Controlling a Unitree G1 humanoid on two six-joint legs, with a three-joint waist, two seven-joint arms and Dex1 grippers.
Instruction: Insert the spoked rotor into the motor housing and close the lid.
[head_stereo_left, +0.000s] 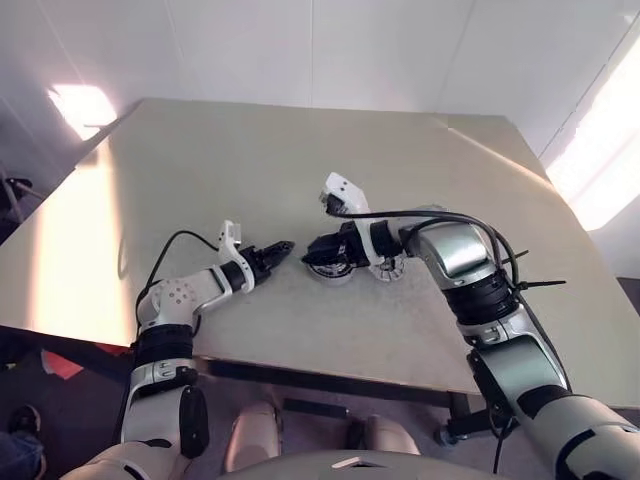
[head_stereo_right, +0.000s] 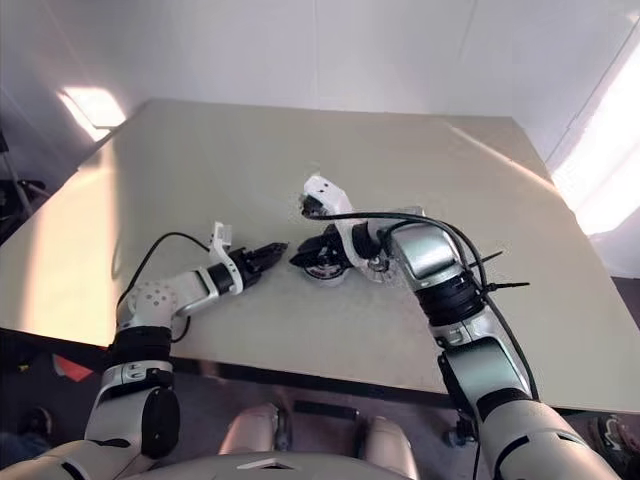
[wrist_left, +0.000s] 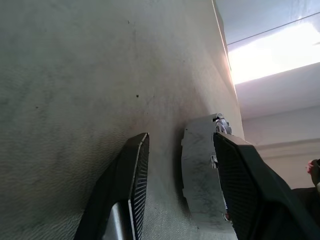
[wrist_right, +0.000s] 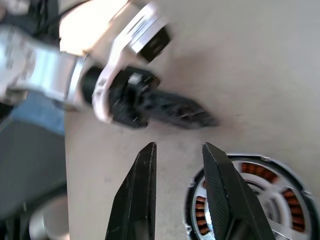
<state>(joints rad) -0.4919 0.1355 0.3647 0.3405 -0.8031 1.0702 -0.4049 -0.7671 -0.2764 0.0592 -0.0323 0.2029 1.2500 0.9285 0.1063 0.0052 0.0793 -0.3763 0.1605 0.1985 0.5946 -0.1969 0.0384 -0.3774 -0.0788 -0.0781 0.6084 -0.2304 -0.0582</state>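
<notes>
Motor housing (wrist_right: 252, 200): on the desk (head_stereo_left: 300, 160), spoked rotor (wrist_right: 270, 192) seated over the copper windings.
Right gripper (wrist_right: 177, 150): jaws narrowly parted, empty, above housing.
Left gripper (head_stereo_left: 278, 249): jaws parted, empty, beside housing.

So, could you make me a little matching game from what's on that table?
Things:
1. left gripper
2. right gripper
3. motor housing
4. lid

Descriptions:
A. copper windings showing
B. grey, beside the motor housing on the robot's right
C. open, above the motor housing
D. open and empty, to the left of the motor housing

Pairs: 1-D, 2-C, 3-A, 4-B
</notes>
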